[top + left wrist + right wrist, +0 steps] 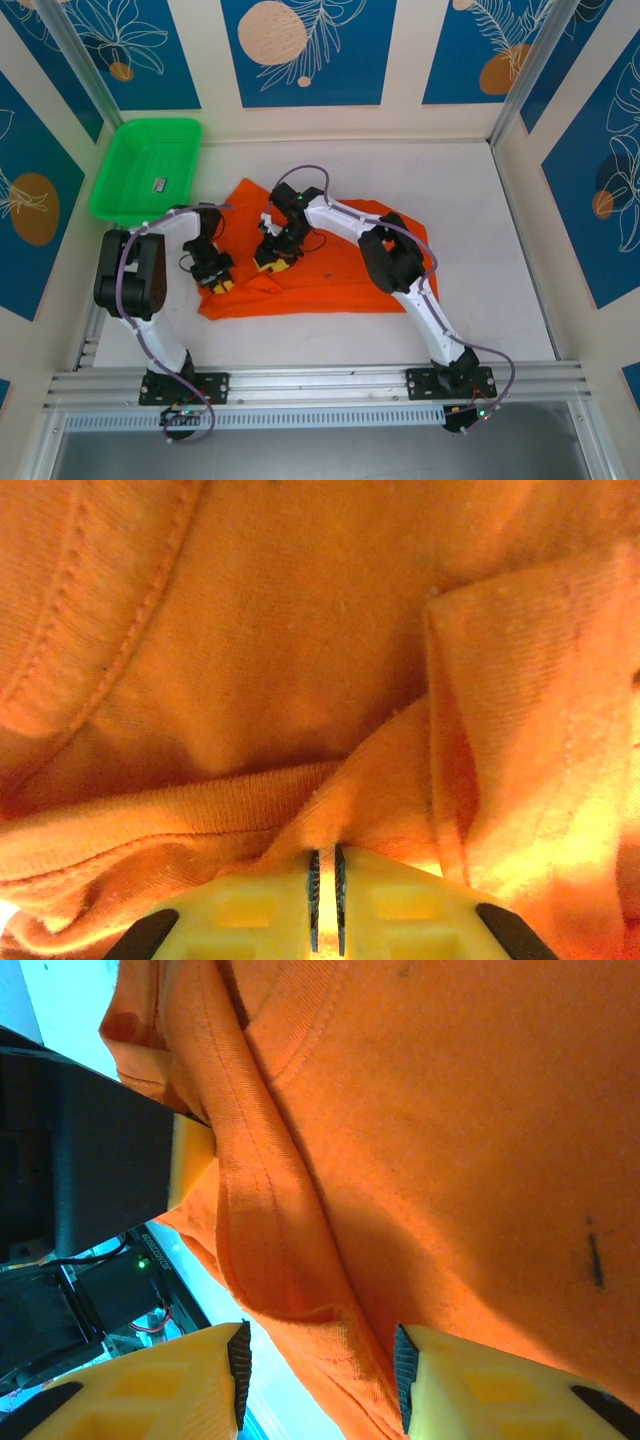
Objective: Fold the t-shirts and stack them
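On table (480, 220), orange knit t-shirt (330, 282), L tool (326, 868) clenched on ribbed fold, R tool (320, 1360) released astride stitched hem

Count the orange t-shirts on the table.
1. The orange t-shirt lies crumpled mid-table, to the right of the green tray; another could be hidden within its folds.

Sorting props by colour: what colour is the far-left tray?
Bright green tray, clearest in the top external view.

A lab test cell: white table (490, 210) boxed by blue patterned panels (300, 60), aluminium rails (320, 384).
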`<state>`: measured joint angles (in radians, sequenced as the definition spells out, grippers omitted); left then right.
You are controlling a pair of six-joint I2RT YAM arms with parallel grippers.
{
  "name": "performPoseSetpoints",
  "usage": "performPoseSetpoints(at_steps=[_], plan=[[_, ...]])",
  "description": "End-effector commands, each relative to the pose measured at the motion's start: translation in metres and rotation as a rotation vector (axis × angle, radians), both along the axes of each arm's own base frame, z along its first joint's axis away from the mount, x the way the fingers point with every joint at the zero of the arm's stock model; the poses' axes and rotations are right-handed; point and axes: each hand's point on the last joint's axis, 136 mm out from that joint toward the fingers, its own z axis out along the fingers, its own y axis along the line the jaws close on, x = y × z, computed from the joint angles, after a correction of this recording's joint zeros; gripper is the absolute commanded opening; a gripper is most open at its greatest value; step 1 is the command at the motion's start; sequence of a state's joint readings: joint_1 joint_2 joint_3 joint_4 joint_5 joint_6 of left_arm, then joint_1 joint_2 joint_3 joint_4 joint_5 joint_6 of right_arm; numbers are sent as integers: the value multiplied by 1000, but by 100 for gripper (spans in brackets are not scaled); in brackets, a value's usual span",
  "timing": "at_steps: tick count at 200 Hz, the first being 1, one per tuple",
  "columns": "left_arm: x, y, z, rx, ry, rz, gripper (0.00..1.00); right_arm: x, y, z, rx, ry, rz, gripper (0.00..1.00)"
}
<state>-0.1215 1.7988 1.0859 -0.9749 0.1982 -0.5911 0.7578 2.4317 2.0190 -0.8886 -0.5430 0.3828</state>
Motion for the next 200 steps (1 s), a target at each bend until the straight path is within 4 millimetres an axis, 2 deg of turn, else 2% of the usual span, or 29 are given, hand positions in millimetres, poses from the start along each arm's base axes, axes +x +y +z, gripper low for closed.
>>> performPoseSetpoints(at_steps=[1,47,115,157,200], plan=[[-3,5,2,8,22,-15,14,-10,4,-4,-5,42,25,44],[-4,5,1,2,26,-17,14,-13,5,-7,-10,53,33,38],[-5,4,0,2,30,-18,15,-13,6,0,4,32,42,10],[-6,7,-2,18,52,-18,14,-3,5,18,32,-6,14,4],[-6,8,-3,27,63,-18,14,9,-2,28,39,-36,-23,2]])
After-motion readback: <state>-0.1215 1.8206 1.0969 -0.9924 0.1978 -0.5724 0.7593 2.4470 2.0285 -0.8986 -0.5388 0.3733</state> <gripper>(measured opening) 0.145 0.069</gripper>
